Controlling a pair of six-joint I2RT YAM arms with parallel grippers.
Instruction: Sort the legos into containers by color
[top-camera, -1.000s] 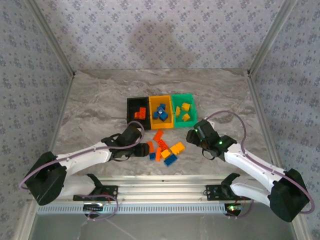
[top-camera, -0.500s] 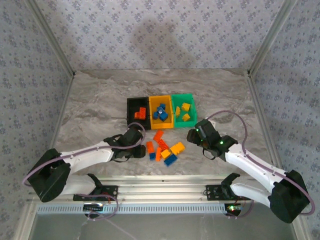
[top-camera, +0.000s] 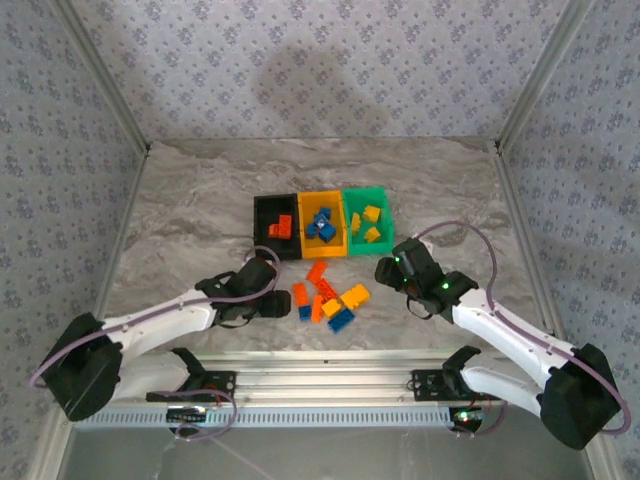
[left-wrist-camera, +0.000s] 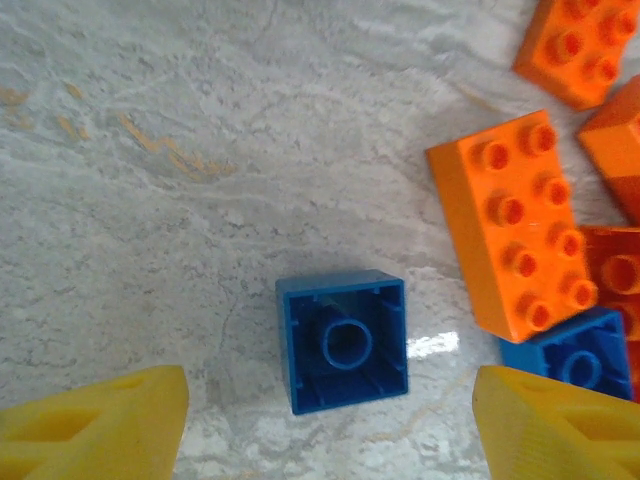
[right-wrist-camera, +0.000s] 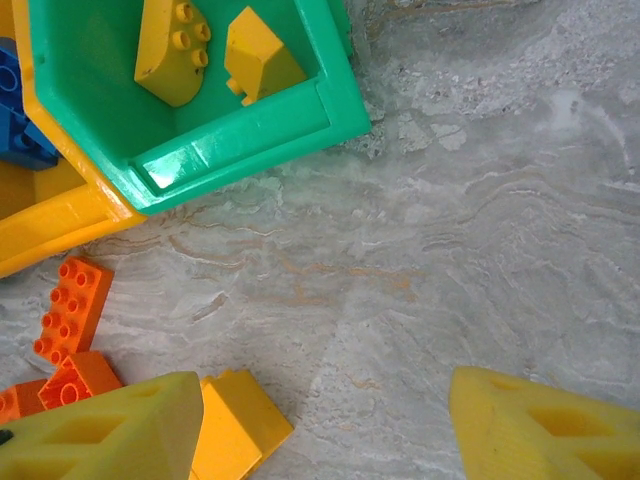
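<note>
Fingers, left: the yellow pads (left-wrist-camera: 100, 425) stand wide apart and touch nothing, so the left gripper (left-wrist-camera: 330, 432) is open, straddling the blue brick (left-wrist-camera: 343, 340).
Blue brick: it lies hollow side up on the marble table (left-wrist-camera: 150, 150), near the orange brick (left-wrist-camera: 510, 225) but apart from it.
Handling: probably light, rigid and smooth. Its slick walls could slip out of a skewed pinch, so it is best taken across two opposite flat side walls.
Fingers, right: the right gripper (right-wrist-camera: 325, 425) is open over bare table, with a yellow brick (right-wrist-camera: 238, 420) just beside one pad.
Left arm: it stretches low toward the loose pile, wrist facing down.
Right arm: it reaches inward, with its wrist near the green bin (right-wrist-camera: 250, 125).
Destination: blue pieces already lie in the yellow-orange bin (top-camera: 303, 225), so this one likely goes there.
</note>
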